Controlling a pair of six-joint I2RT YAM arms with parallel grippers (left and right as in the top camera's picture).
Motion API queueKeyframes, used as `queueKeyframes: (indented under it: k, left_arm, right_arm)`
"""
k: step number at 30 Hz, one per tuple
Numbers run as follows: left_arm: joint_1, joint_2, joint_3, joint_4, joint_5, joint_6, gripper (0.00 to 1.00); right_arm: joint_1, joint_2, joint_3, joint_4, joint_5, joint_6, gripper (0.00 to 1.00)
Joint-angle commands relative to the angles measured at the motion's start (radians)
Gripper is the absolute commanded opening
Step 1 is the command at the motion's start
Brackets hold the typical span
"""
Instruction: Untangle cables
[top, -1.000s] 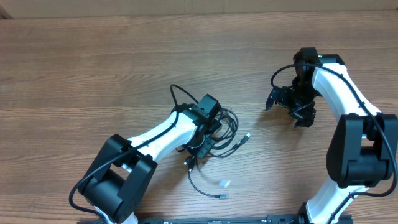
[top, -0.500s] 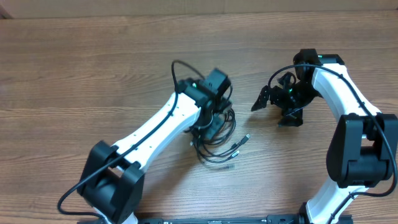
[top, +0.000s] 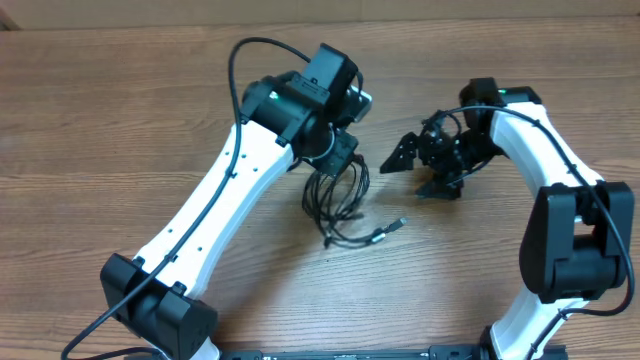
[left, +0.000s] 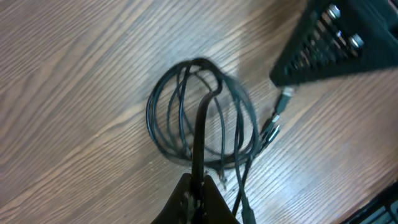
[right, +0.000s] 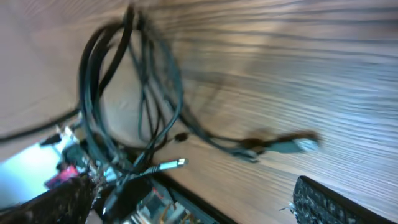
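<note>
**A:** Change on the left side?
**B:** Yes, the left gripper has reached farther up the table. Its fingers are pinched shut on one strand.
**A:** Where are the cables?
**B:** They're one looped bundle just below that gripper, lifted off the table since a second ago.
**A:** And the right?
**B:** The right gripper has slid left, nearer the bundle, with its jaws spread wide and holding nothing.

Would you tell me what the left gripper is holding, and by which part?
The left gripper pinches the cables by one strand leading into the looped bundle.
</note>
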Motion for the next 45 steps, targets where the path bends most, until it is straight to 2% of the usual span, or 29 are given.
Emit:
queueKeyframes:
  k: [1,7,11,16,20,24,28,31,36,37,39,41,45]
  left_arm:
    - [0.020,-0.024,0.025,-0.017,-0.072,-0.055,0.04]
    - [0.036,-0.025,0.026,-0.028,-0.066,-0.063,0.04]
    - [0.036,-0.025,0.034,-0.029,-0.066,-0.064,0.04]
    - [0.036,-0.044,0.103,-0.054,-0.066,-0.065,0.04]
    - [0.038,-0.092,0.203,-0.082,-0.071,-0.068,0.04]
    - [0.038,-0.180,0.293,-0.089,-0.181,-0.119,0.04]
    - [0.038,-0.279,0.330,-0.087,-0.401,-0.237,0.04]
    - [0.038,-0.360,0.331,-0.083,-0.509,-0.298,0.04]
    - [0.038,-0.461,0.331,-0.063,-0.526,-0.309,0.04]
    - [0.038,-0.476,0.331,-0.058,-0.515,-0.309,0.04]
    - [0.038,-0.499,0.331,-0.051,-0.488,-0.308,0.04]
    - [0.038,-0.509,0.331,-0.055,-0.463,-0.307,0.04]
    - [0.038,-0.498,0.327,-0.074,-0.461,-0.306,0.04]
  right_arm:
    - [0.038,-0.023,-0.003,0.012,-0.066,-0.040,1.00]
    - [0.114,-0.023,-0.003,0.071,-0.082,-0.027,1.00]
    - [0.165,-0.023,-0.003,0.133,-0.080,0.037,0.98]
    - [0.242,-0.023,-0.003,0.265,0.041,0.237,0.83]
    - [0.274,-0.023,-0.003,0.318,0.282,0.394,0.56]
    - [0.272,-0.023,-0.003,0.310,0.454,0.446,0.48]
    - [0.244,-0.023,-0.003,0.284,0.530,0.449,0.47]
    - [0.204,-0.023,-0.003,0.262,0.549,0.448,0.47]
    - [0.153,-0.023,-0.003,0.257,0.548,0.448,0.48]
    - [0.147,-0.023,-0.003,0.255,0.542,0.448,0.52]
    - [0.140,-0.023,-0.003,0.248,0.492,0.439,0.67]
    - [0.136,-0.023,-0.003,0.245,0.422,0.387,0.75]
    - [0.136,-0.023,-0.003,0.237,0.372,0.336,0.79]
